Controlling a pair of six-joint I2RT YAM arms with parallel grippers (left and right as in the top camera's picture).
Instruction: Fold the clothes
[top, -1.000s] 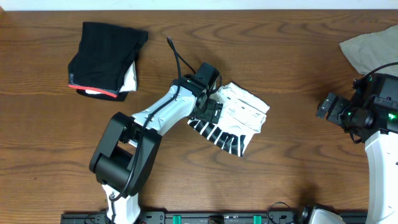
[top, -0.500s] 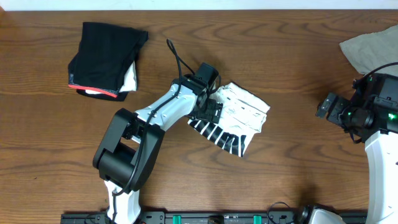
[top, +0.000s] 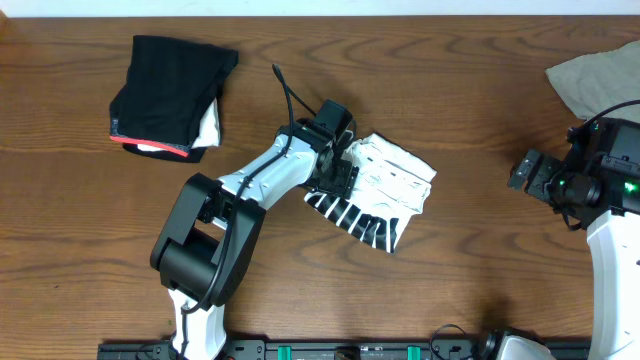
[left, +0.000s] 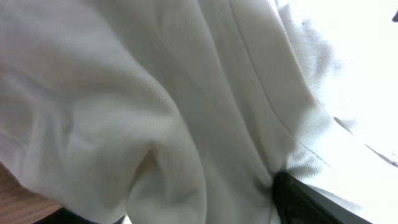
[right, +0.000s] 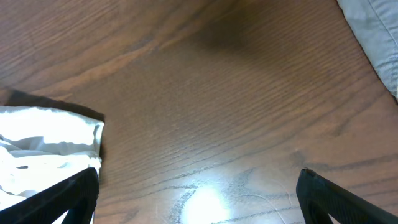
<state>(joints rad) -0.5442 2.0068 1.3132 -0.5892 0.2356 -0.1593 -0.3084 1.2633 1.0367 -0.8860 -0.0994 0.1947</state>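
A folded white T-shirt (top: 385, 185) with black stripes lies in the middle of the table. My left gripper (top: 338, 172) is pressed into its left edge. In the left wrist view white fabric (left: 155, 93) fills the frame and bulges into the gap of the gripper (left: 199, 211), whose fingers (left: 311, 202) stand wide apart at either side. My right gripper (top: 522, 172) hovers open over bare wood at the right, empty (right: 196, 199). The T-shirt's corner (right: 43, 143) shows at the left of the right wrist view.
A folded black garment with a red edge (top: 170, 90) sits at the back left. A grey-beige garment (top: 595, 80) lies flat at the back right corner, also seen in the right wrist view (right: 376, 31). The left arm's cable loops behind its wrist.
The left gripper's fingers have drawn in a little around the T-shirt's edge, and the fabric there has shifted slightly. The right arm has not moved.
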